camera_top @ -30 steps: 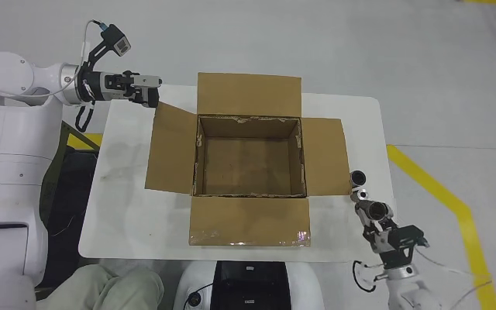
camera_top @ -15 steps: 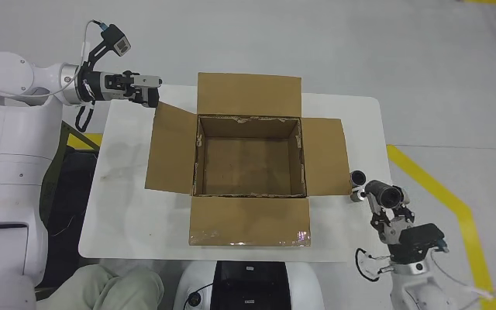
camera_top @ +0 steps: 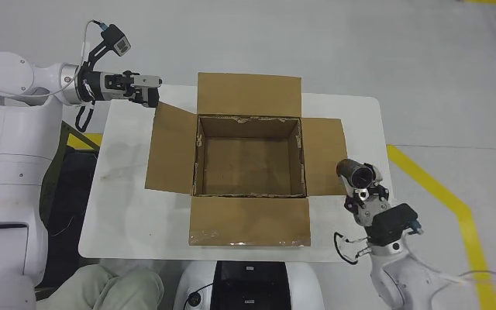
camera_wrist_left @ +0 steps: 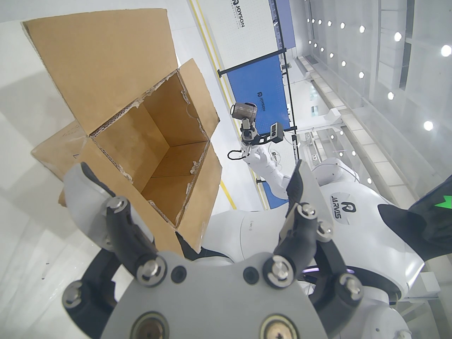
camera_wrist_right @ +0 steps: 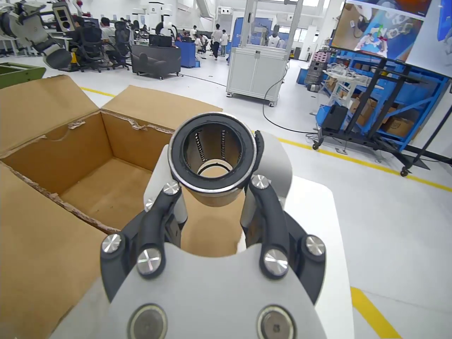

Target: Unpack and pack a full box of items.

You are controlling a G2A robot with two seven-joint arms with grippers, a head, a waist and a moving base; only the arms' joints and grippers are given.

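An open cardboard box (camera_top: 248, 167) sits mid-table, all flaps folded outward and only bare cardboard showing inside (camera_wrist_right: 106, 181). My right gripper (camera_top: 359, 184) hovers by the box's right flap, shut on a metal cylinder (camera_top: 355, 169) with a black rim and a hollow bore (camera_wrist_right: 212, 158). The jaws (camera_wrist_right: 213, 178) clamp its sides. From the left wrist view the same cylinder (camera_wrist_left: 244, 110) shows held up beyond the box (camera_wrist_left: 166, 135). My left gripper (camera_top: 149, 90) stays off the box's far-left corner, open (camera_wrist_left: 190, 185) with nothing between its fingers.
The white table (camera_top: 124, 194) has bare strips left and right of the box. The right flap (camera_top: 325, 155) lies just beside the held cylinder. A yellow floor line (camera_top: 434, 186) runs past the table's right side.
The right gripper with the cylinder has swung from near the table's front-right edge up and in toward the box's right flap. The left arm has not moved.
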